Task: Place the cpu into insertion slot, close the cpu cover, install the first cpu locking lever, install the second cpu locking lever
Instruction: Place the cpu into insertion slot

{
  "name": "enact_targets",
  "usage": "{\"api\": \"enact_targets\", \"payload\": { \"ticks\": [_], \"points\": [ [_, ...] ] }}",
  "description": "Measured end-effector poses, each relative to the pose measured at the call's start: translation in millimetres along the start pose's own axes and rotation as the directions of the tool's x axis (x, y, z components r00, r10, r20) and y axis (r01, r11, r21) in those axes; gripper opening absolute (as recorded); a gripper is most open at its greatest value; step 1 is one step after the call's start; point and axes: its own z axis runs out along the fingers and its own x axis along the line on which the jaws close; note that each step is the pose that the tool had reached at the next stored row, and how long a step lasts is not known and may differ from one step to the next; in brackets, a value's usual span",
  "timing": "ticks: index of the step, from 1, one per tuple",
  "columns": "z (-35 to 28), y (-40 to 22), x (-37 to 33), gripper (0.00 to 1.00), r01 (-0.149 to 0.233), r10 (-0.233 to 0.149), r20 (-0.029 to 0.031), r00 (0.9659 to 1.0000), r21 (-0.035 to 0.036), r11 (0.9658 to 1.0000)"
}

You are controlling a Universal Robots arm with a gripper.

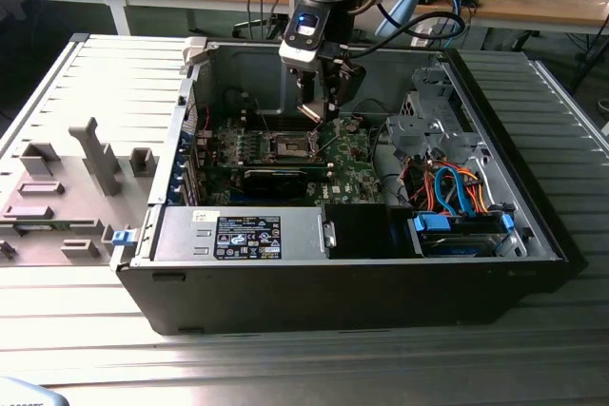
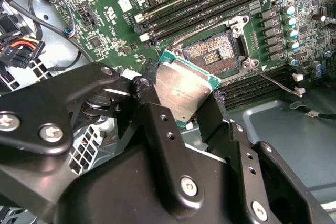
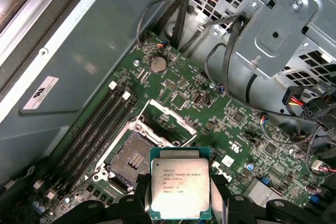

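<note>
In the upper middle of the exterior view, the arm's black two-fingered gripper (image 1: 321, 117) is seen lowered into the open grey-and-black metal computer case (image 1: 285, 297), over the green motherboard (image 1: 357, 176). The gripper is closed down onto the small flat square cpu with a dull silver-grey metal top (image 3: 180, 190). In the first wrist view the chip is clamped at two opposite edges between the black fingers (image 3: 140, 198). The cpu is held off the board, near the small square black insertion slot with a metal rim (image 3: 131, 158) and not seated in it. The slot's dark contact field is left uncovered. The thin silver-grey cpu cover frame (image 3: 173, 113) is tilted up at one edge of the slot. A thin silver wire locking lever (image 2: 273, 80) is seen lying beside the slot.
</note>
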Motion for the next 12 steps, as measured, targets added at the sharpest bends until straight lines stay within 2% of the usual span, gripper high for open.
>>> {"api": "enact_targets", "payload": {
  "ticks": [12],
  "points": [
    [0.5, 0.0, 0.0, 0.55, -0.01, 0.01, 0.0002, 1.0, 0.0004, 1.0]
  ]
}}
